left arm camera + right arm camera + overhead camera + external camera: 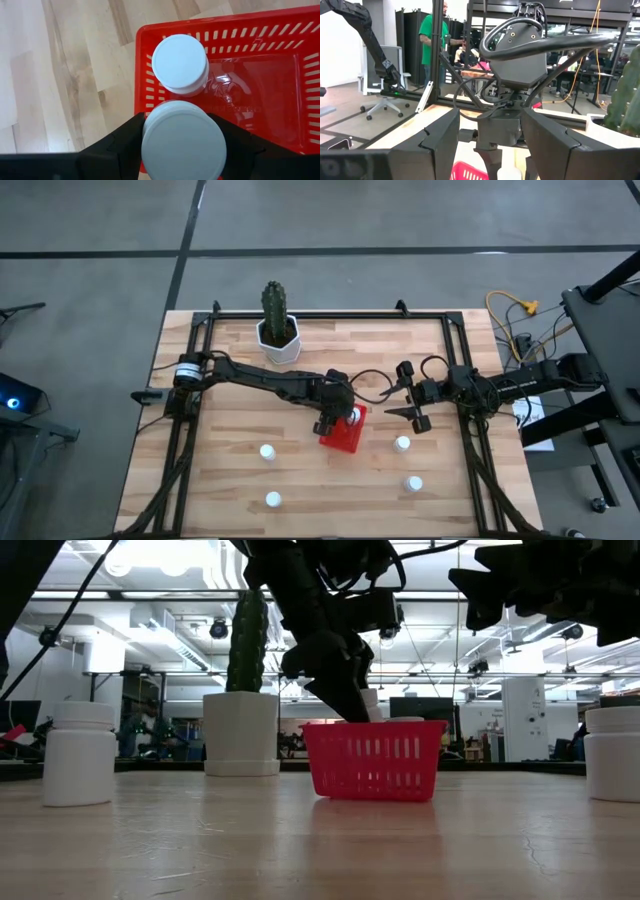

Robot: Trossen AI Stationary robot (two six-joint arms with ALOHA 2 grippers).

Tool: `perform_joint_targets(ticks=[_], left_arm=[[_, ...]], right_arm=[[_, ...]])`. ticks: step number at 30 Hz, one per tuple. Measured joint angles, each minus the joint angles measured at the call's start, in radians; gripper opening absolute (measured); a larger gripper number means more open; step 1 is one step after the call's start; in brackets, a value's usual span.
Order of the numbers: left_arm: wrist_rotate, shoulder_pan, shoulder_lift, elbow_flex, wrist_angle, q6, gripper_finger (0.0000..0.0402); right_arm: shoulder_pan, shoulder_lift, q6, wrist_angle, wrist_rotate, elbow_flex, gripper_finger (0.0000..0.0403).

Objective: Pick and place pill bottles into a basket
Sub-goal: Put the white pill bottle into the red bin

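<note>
High view: left tool (331,417) is over the red basket (345,432) mid-bench, clamped on a pill bottle. Right tool (413,406) hangs just off the basket toward the bench's right edge, fingers spread, empty. Four loose white bottles sit on the butcher-block bench (230,350): two toward the front-left corner (267,451) (273,500), two toward the front-right (402,444) (414,483). Cactus in a white hexagonal pot (279,340) stands near the back edge.

Low view: the basket (373,760) is a slotted red plastic rectangle with tapered walls. The left tool (345,690) dips over its rim with a white bottle (372,705) between the fingers. Smooth white cylinders stand at the far left (80,753) and right (613,753) of this picture.

Left wrist view: the held bottle (182,147), with its flat round cap, is pinched between the dark fingers (117,145) over the basket's (300,75) corner. One bottle (180,64) already stands upright inside, against the wall. The floor is glossy and otherwise bare.

Right wrist view: own fingers (435,137) apart, the left arm beyond them. A person in a green shirt (431,35) stands behind.
</note>
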Motion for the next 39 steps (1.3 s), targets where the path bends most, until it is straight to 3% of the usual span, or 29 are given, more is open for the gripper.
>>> perform_joint_targets(ticks=[17,28,39], left_arm=[[0.002,0.0,0.0,0.005,-0.016,-0.018,0.019],[0.001,0.0,0.0,0.005,-0.024,-0.02,0.0266],[-0.065,0.0,-0.001,0.005,-0.025,0.0,0.0274]], right_arm=[[0.0,0.0,0.004,0.0,0.002,0.0,0.0203],[0.0,0.0,0.0,0.0,0.002,0.0,0.0203],[0.0,0.0,0.0,0.0,0.002,0.0,0.0203]])
